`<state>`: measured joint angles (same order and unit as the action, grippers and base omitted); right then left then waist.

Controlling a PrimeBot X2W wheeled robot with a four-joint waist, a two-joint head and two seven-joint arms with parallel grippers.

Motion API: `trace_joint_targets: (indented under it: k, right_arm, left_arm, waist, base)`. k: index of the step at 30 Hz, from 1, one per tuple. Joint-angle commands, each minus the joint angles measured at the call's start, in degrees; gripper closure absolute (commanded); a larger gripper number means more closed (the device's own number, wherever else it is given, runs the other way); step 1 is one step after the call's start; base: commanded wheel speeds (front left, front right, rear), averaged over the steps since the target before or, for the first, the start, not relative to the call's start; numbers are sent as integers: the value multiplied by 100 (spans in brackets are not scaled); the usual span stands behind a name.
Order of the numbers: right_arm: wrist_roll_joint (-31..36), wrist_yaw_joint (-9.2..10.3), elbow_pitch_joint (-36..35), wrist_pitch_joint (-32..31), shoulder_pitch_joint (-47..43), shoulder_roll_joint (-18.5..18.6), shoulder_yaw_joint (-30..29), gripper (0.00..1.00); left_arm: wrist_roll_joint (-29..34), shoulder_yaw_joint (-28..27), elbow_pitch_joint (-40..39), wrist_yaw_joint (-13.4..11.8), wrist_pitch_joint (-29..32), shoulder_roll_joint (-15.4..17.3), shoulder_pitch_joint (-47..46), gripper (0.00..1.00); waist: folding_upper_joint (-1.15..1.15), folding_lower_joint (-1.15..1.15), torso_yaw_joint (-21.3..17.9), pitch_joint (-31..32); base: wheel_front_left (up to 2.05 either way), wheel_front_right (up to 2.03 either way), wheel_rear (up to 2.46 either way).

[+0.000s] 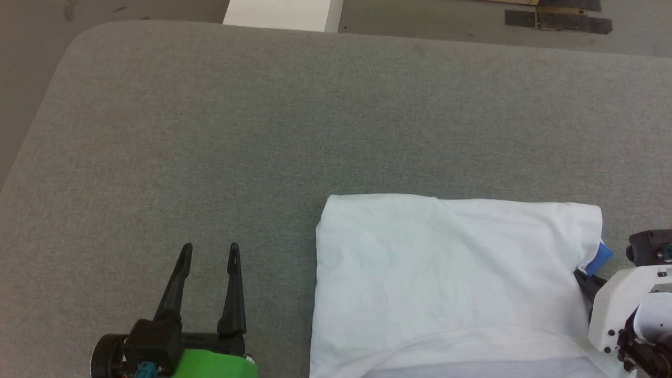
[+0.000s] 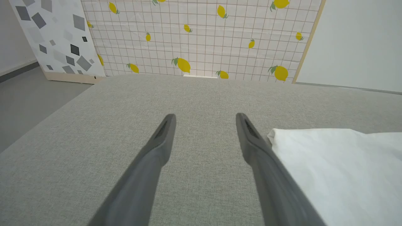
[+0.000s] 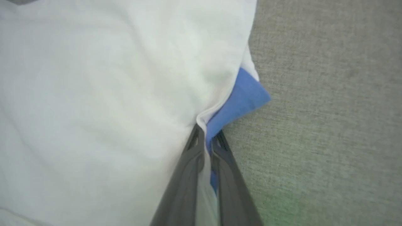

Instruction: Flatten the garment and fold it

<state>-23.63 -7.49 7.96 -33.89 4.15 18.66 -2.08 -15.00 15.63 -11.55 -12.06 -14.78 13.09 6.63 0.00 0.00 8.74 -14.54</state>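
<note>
1. One garment [image 1: 446, 273] is lying on the near right part of a grey fabric-covered table [image 1: 210, 131]. It is showing as a broad white slab of cloth with a straight left edge and light creases. A second white layer with a stitched hem is crossing it at the bottom of the head view.

2. One small blue corner [image 1: 601, 257] is poking out from under the white cloth at the garment's right edge. It is lying on the table.

3. The right gripper [image 1: 584, 277] is pinching that right edge. In the right wrist view, the right gripper [image 3: 207, 131] is pressing its two dark fingers together on a ridge of white cloth [image 3: 94, 110], and the blue corner [image 3: 241, 100] is fanning out just past their tips. In the head view the fingertips are partly buried in cloth, so how deep the bite goes is hard to judge.

4. The left gripper [image 1: 210, 247] is hovering over bare table to the left of the garment, its two fingers spread wide and holding nothing. In its own wrist view, the left gripper [image 2: 205, 116] is framing grey fabric [image 2: 94, 131], with the garment's corner [image 2: 339, 169] just beside the right-hand finger.

5. Two printed panels are standing beyond the table. One is gridded and dotted with roughly fourteen yellow lemons [image 2: 201, 37], and one is scattered with grey squares [image 2: 53, 37].

6. One white block [image 1: 283, 13] and strips of dark tape [image 1: 559, 21] are sitting on the floor past the far edge.
</note>
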Motion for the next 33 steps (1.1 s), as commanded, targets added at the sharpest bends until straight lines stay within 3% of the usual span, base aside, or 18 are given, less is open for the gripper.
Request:
trace_joint_targets:
  k: [1,14,17,24,33]
  right_arm:
    - [-10,0,240,-9,-29,-196,116,100]
    - [518,0,115,-101,-354,281,-1664,100]
    - [555,0,-58,-195,-412,339,-1795,100]
    - [266,0,-798,-608,-376,138,-1180,100]
    - [-24,0,-1654,-1437,-203,-361,201,100]
  left_arm:
    - [86,-21,25,44,-21,-30,-94,0]
    - [65,-144,166,164,-21,-156,174,0]
    - [77,-151,203,183,-21,-165,240,0]
    - [74,-125,271,241,-22,-201,390,0]
    - [57,8,400,320,-22,-251,462,0]
  waist:
    - [0,0,-58,106]
    - [0,0,-276,631]
    - [0,0,-307,741]
    - [0,0,-372,984]
    - [0,0,-332,1184]
  base:
    - [0,0,0]
    - [0,0,0]
    - [0,0,0]
    - [0,0,0]
    - [0,0,0]
